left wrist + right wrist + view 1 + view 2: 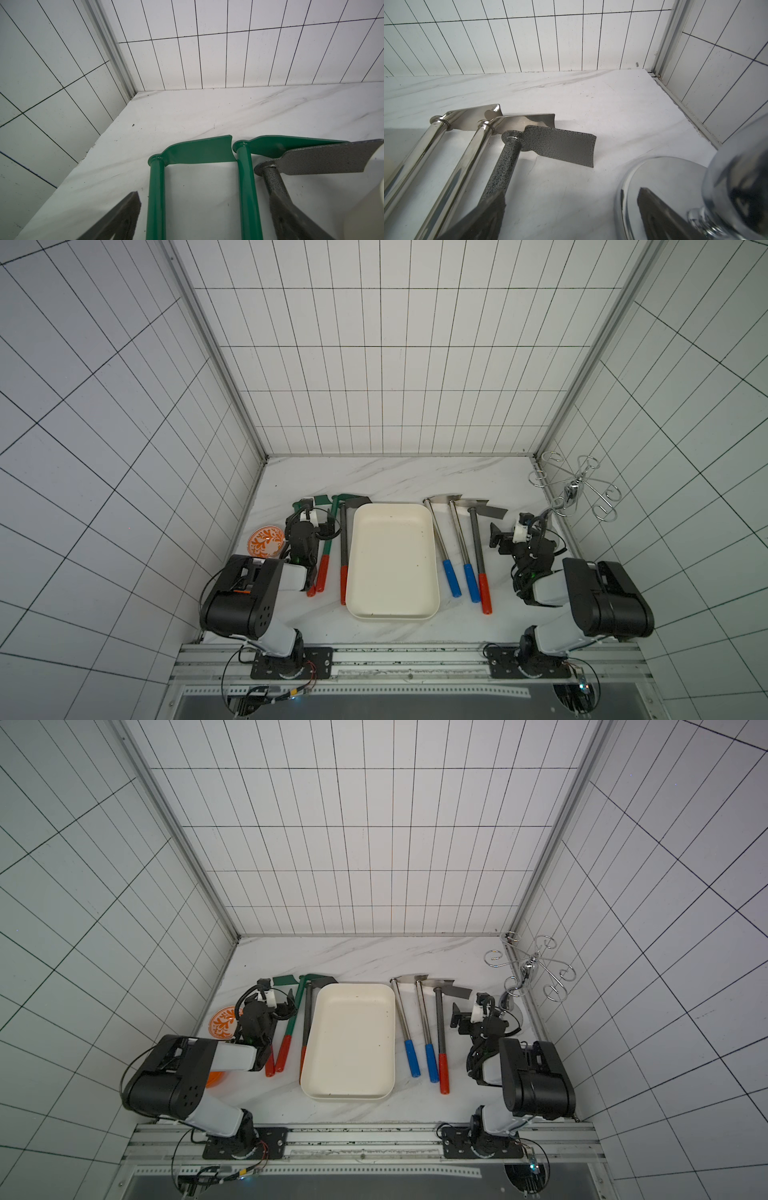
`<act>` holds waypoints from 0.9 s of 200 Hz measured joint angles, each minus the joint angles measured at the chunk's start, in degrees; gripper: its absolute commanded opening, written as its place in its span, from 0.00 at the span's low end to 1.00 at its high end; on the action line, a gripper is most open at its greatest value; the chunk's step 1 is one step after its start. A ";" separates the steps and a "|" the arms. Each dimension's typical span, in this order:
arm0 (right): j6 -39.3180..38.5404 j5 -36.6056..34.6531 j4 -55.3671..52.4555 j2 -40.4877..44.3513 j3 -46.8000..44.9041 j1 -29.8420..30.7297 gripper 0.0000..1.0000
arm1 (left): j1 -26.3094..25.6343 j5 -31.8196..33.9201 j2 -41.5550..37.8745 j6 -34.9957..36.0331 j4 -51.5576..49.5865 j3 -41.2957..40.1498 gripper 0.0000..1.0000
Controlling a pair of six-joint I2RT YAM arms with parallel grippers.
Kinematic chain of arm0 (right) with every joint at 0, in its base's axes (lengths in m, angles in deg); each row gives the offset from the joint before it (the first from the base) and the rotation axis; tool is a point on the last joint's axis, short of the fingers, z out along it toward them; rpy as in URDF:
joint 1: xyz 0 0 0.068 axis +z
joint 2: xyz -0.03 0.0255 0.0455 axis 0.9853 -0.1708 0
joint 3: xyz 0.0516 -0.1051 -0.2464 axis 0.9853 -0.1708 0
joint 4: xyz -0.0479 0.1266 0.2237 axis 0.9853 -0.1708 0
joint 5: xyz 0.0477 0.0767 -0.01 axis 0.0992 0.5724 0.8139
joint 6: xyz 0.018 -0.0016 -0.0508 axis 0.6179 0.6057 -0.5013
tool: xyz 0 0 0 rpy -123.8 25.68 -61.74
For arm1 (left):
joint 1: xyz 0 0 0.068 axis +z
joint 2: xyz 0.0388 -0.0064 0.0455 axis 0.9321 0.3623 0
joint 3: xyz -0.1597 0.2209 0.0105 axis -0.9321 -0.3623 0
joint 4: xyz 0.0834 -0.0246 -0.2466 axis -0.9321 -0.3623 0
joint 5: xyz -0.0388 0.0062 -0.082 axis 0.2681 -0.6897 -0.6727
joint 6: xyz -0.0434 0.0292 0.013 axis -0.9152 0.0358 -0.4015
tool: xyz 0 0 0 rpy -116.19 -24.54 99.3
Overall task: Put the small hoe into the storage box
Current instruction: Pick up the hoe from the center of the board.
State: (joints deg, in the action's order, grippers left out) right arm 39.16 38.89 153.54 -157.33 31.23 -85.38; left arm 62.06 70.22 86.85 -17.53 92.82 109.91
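The left gripper (318,516) and right gripper (513,526) had jaws wide apart. The storage box (392,560) sat between small hoes (459,539).

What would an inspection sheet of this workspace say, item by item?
Surface: white marbled tabletop, few dark specks.
Job's things: cream storage box, empty; left of it two green hoes and a dark grey hoe; right of it two chrome hoes and a speckled grey hoe.
Clutter: orange patterned bowl, left; chrome wire rack, right rear corner.
Grippers: left gripper open over the green hoes; right gripper open beside the speckled grey hoe; both empty.
Cables: black cables looped at both wrists.
Surroundings: white tiled walls; aluminium rail in front.
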 measured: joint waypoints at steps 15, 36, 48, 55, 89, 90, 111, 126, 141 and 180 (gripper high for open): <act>0.00 0.00 0.00 0.00 0.00 0.00 1.00 | 0.00 0.00 0.00 0.02 -0.02 0.00 0.98; 0.00 0.00 0.00 0.00 0.00 0.00 1.00 | 0.00 0.00 0.00 0.00 -0.02 0.00 0.98; 0.00 0.00 0.00 0.00 0.00 0.00 1.00 | 0.00 -0.02 0.00 -0.04 -0.02 0.00 0.98; 0.00 0.00 0.00 0.00 0.00 0.00 1.00 | 0.00 -0.02 0.00 -0.13 -0.02 0.00 0.98; 0.00 0.00 0.00 0.00 0.00 0.02 1.00 | 0.17 -0.09 0.00 -0.39 -0.02 0.00 0.98; 0.00 0.00 0.00 0.00 0.00 0.02 1.00 | 0.17 -0.09 0.00 -0.42 -0.02 0.00 0.98; 0.02 -0.02 0.00 0.00 0.00 0.02 1.00 | 0.22 -0.24 0.00 -0.44 0.00 -0.02 0.98; 0.04 -0.15 0.00 0.00 0.00 0.00 1.00 | 0.28 -0.33 0.00 -0.46 0.09 0.00 0.98; 0.04 -0.28 0.00 0.00 0.00 0.02 1.00 | 0.33 -0.50 0.00 -0.46 0.28 0.00 0.98; 0.04 -0.55 0.00 0.00 0.00 0.02 1.00 | 0.44 -0.74 0.00 -0.66 0.37 0.00 0.98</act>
State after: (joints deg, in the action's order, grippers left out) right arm 39.21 38.34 153.54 -157.33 31.23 -85.36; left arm 62.50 69.48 86.85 -18.19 93.19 109.91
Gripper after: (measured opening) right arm 0.996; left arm 0.980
